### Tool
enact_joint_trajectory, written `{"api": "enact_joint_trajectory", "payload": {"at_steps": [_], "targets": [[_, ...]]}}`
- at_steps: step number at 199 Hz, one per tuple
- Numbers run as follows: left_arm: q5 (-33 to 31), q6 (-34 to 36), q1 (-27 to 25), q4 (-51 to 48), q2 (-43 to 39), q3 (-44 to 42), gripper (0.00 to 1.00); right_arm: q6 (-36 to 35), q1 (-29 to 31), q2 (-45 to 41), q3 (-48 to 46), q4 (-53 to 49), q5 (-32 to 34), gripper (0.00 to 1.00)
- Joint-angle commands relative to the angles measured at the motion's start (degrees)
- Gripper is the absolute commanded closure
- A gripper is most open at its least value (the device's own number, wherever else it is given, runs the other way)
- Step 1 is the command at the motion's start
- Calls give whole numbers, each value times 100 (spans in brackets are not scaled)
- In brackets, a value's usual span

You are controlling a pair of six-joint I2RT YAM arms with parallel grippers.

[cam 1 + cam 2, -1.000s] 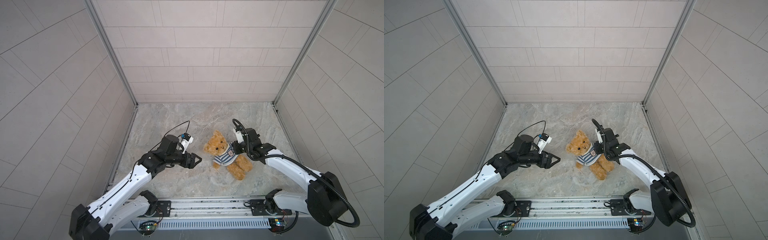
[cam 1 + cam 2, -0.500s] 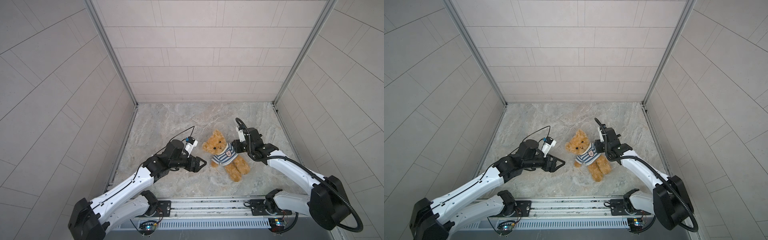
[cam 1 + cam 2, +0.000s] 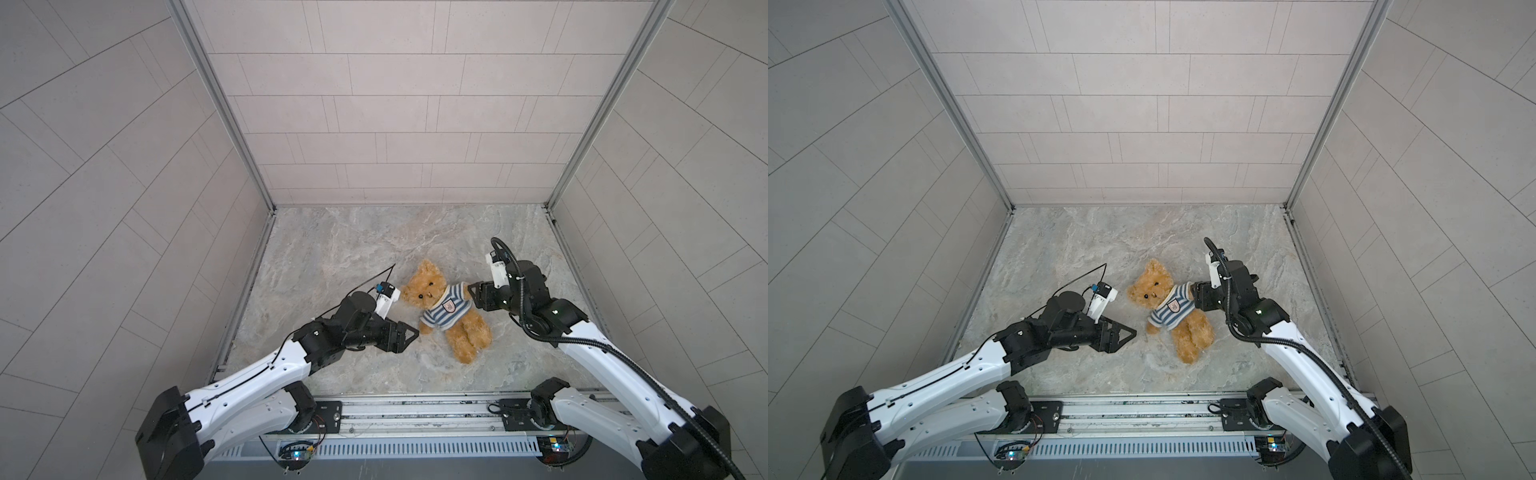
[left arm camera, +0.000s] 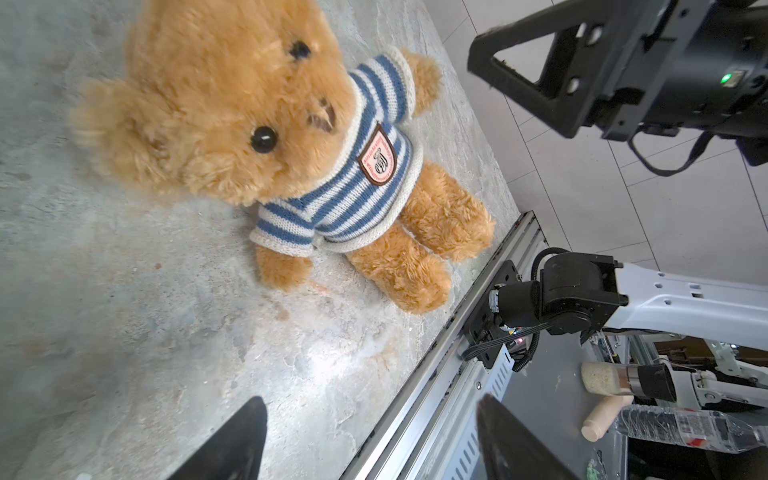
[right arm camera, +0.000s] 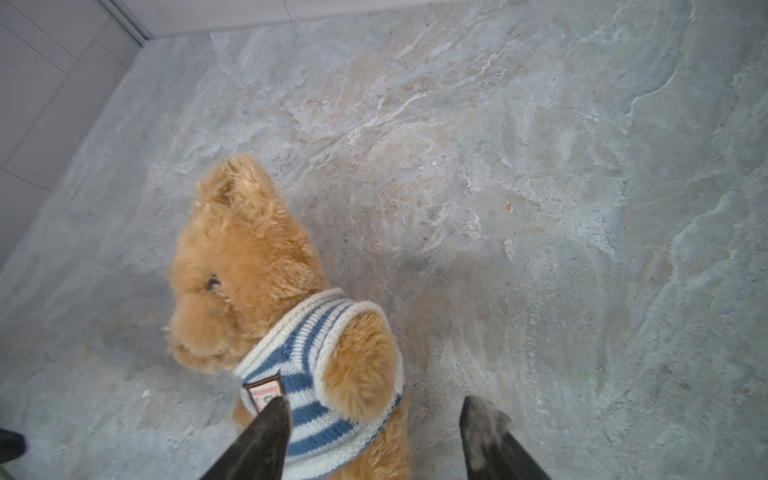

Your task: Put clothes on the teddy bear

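The teddy bear [image 3: 432, 291] [image 3: 1156, 289] lies on its back on the marble floor, head toward the back left. It wears the blue-and-white striped shirt [image 3: 444, 316] [image 3: 1169, 313] [image 4: 365, 187] [image 5: 307, 374] with a badge on the chest. My right gripper [image 3: 474, 293] [image 3: 1196, 294] [image 5: 374, 401] is open at the bear's left arm [image 5: 361, 365], which lies just ahead of the gap without being pinched. My left gripper [image 3: 409, 332] [image 3: 1127, 333] [image 4: 370, 401] is open and empty, low over the floor, just short of the bear's other sleeve [image 4: 282, 232].
The grey metal rail [image 3: 415, 411] carrying both arm bases runs along the front edge. Tiled walls close the left, back and right sides. Bare marble floor [image 3: 374, 245] lies behind the bear. A bottle [image 4: 681, 428] lies outside the cell.
The right gripper has opened and let go at the bear's arm. The left arm has moved right and a little forward, closer to the bear, still open.
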Motion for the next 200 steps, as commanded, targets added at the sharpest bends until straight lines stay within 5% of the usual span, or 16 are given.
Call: {"api": "enact_joint_trajectory", "payload": {"at_steps": [1, 43, 117, 171, 200], "targets": [[-285, -501, -248, 855, 230, -203, 18, 378, -12, -600, -244, -510, -461, 31], [-866, -1256, -761, 1873, 1070, -267, 22, 947, 79, -1468, -1047, -628, -959, 29], [-1221, -2020, -1163, 3079, 2630, -35, 23, 1022, 430, -858, -1535, -132, -836, 34], [-1123, -1996, -1341, 2965, 3603, 631, 24, 1111, 444, -628, -1872, 327, -414, 66], [-1241, -2094, -1348, 3033, 3856, 644, 27, 1100, 445, -256, -1912, 645, -281, 76]]}}
